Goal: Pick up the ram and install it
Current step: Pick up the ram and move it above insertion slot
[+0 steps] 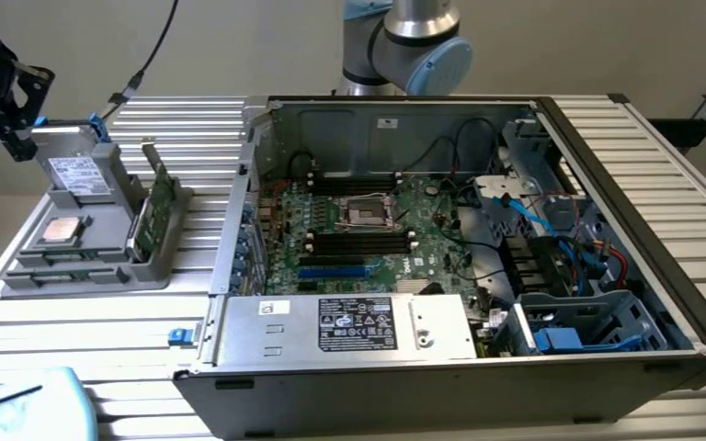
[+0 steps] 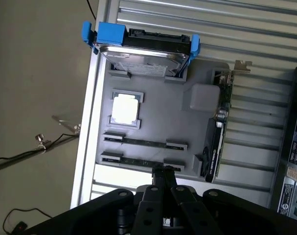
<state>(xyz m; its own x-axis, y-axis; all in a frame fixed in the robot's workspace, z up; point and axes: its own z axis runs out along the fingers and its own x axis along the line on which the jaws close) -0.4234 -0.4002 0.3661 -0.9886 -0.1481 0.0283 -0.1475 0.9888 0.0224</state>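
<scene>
Arm pose: I see a joint of the arm (image 1: 404, 41) standing behind the open computer case (image 1: 647, 276). Its black head hangs at the exterior view's far left, above the far end of the gray tray (image 1: 144, 271), near the hard drive (image 1: 77, 175).
Fingers: the fingers (image 2: 160, 185) are pressed together with nothing between them and point down at the tray. In the exterior view the fingers (image 1: 17, 138) sit clear above it.
Ram location: the ram (image 2: 138, 162) stands on edge in the tray's end slot, on the slatted surface (image 1: 144, 322) beside the case. A second stick (image 2: 144, 141) sits in the next slot, just beside the processor chip (image 2: 125, 108).
Ram axis: its long axis runs across the tray's width, parallel to the second stick and crosswise to the upright expansion card (image 2: 217, 134).
Hard to make out: I see the ram edge-on, so its chips and label are hidden. In the wrist view the fingertips overlap its end, and I cannot tell the height between them from that view.
Cut off: the arm's links run out of the exterior view, and its head is clipped at that view's left edge.
</scene>
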